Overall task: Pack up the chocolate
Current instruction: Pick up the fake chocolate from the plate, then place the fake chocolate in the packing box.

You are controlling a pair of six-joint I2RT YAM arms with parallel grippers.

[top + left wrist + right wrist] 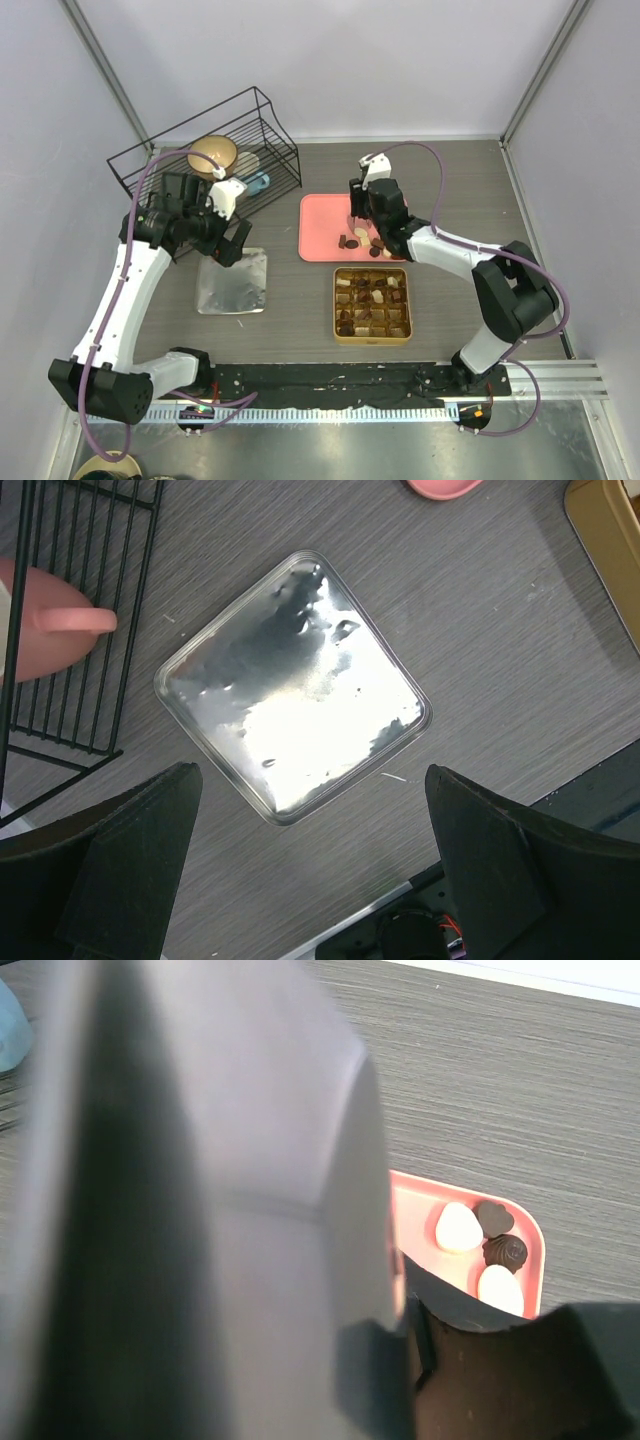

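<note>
Right wrist view is mostly blocked by a grey blur (200,1210) close to the lens, so I cannot tell whether the right gripper (362,195) is apart or clamped on anything. Only a corner of the pink tray (530,1235) shows, carrying four pieces of chocolate (458,1227). From above, more chocolate fills the gold tin (336,305) on the desk (450,190). The left gripper (310,865) hangs wide apart over a silver lid (300,690), where tray and tin are cut off at the frame edges.

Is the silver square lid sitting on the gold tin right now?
No, the silver square lid lies flat on the table to the left of the gold tin, whose gridded compartments are uncovered.
</note>
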